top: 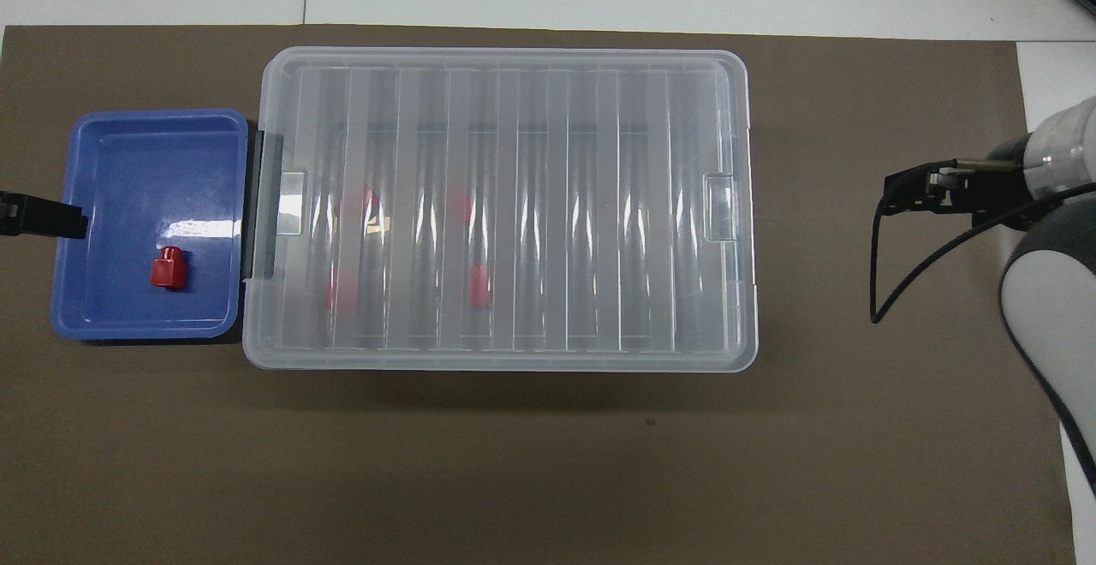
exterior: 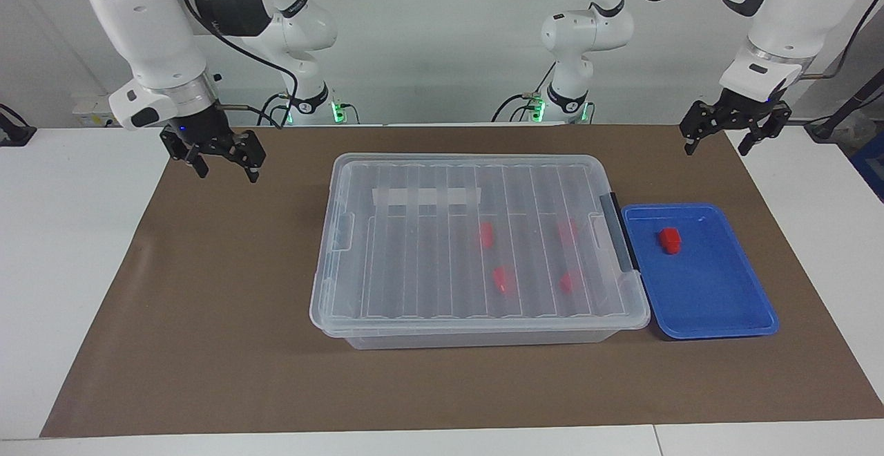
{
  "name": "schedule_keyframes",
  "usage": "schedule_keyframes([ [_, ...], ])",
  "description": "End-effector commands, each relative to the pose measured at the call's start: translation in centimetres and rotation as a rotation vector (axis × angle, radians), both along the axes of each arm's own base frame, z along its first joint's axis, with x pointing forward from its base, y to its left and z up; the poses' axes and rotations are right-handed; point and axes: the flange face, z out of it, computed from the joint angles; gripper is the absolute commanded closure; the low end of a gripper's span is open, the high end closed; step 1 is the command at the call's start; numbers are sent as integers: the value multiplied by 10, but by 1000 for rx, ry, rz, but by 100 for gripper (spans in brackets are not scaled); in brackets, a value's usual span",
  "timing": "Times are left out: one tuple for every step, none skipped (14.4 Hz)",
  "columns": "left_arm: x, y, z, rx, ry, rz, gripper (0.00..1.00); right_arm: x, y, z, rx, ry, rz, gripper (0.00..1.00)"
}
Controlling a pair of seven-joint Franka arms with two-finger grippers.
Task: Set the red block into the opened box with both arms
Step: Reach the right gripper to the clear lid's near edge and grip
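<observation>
- Starting at the right arm's end of the table, my right gripper (exterior: 222, 163) hangs over the brown mat (exterior: 207, 304), well apart from the box (exterior: 476, 318). Its jaws are spread and hold nothing.
- Next comes the box, mid-mat, with its ribbed clear lid (exterior: 414, 249) on and flat. A white label strip (exterior: 426, 197) shows nearer the robots, and the black handle (exterior: 617, 238) is at the end toward the left arm.
- Through the lid I see four red blocks inside, blurred by the ribs, all in the half toward the left arm.
- The blue tray (exterior: 718, 304) sits just beside the handle end, touching the box or nearly so.
- The red block (exterior: 669, 240) stands in the tray, in the part nearer the robots, untouched.
- My left gripper (exterior: 733, 124) waits in the air at the mat's corner, well apart from the tray, with its jaws spread and empty.
</observation>
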Motion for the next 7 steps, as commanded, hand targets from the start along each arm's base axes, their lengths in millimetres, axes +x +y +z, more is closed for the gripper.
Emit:
schedule_keyframes([
  [-6, 1, 2, 4, 6, 13, 0, 3, 33, -20, 23, -38, -32, 4],
  [-6, 1, 2, 4, 6, 13, 0, 3, 41, -31, 26, -54, -29, 4],
  [-6, 1, 2, 4, 5, 13, 0, 0, 59, -42, 28, -55, 2, 3],
  [-6, 1, 2, 4, 6, 13, 0, -3, 68, -52, 27, -49, 16, 1],
  [-6, 1, 2, 4, 6, 13, 0, -5, 80, -59, 29, -55, 35, 0],
  [-6, 1, 2, 4, 5, 13, 0, -7, 90, -65, 32, -62, 41, 0],
  [-6, 1, 2, 4, 6, 13, 0, -9, 93, -72, 34, -68, 44, 0],
])
